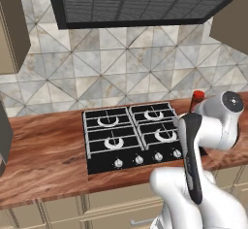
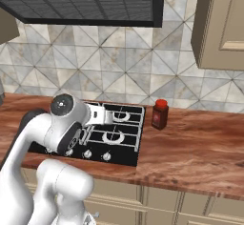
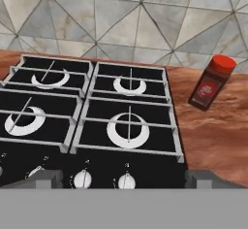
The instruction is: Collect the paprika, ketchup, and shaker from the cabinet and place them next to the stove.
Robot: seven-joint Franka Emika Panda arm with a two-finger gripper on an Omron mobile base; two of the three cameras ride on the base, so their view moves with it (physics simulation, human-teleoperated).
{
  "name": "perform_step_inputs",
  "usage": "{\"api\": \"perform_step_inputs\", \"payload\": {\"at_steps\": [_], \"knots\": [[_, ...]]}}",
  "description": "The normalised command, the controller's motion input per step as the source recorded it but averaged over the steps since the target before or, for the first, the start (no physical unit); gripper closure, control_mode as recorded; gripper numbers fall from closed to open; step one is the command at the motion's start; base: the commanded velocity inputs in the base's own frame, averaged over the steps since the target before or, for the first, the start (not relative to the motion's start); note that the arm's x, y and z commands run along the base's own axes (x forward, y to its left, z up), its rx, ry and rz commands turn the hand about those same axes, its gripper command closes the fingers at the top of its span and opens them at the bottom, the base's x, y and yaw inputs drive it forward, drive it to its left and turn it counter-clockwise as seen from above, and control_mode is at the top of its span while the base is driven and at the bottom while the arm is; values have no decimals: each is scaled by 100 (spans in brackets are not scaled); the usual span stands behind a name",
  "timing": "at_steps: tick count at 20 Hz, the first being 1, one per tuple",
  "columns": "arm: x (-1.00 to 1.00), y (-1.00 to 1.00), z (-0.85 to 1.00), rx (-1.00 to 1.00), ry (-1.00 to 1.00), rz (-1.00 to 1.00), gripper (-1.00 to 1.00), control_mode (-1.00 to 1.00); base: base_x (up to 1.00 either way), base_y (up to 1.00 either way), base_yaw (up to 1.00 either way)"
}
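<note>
Red-capped and dark-bodied, the paprika (image 2: 160, 114) stands upright on the wooden counter (image 2: 200, 143), just beside the stove (image 3: 97, 121) on its right. My gripper (image 3: 123, 177) hangs over the front knobs, jaws spread wide and empty. That jar looks light, rigid and slick; I would pinch its flat sides below the cap.

Claw (image 3: 124, 178) hangs wide open over the stove (image 3: 92, 111) front edge, nothing between its fingertips. Ahead right: paprika (image 3: 211, 83) upright on wooden counter (image 3: 218, 131), just beside the stove; bare counter right of it. Range hood (image 2: 81, 2) overhead, tiled wall (image 3: 131, 19) closes the far side
</note>
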Motion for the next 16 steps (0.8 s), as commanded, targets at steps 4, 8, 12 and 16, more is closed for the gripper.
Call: {"api": "perform_step_inputs", "payload": {"at_steps": [4,8,12,16], "knots": [[-2,16,-12,0,3,-6,-100,-100,0,0,0],[-10,1,-12,0,0,0,-100,-100,0,0,0],[-55,8,-14,0,-1,1,-100,-100,0,0,0],[0,0,0,0,0,0,-100,100,-92,19,3]]}}
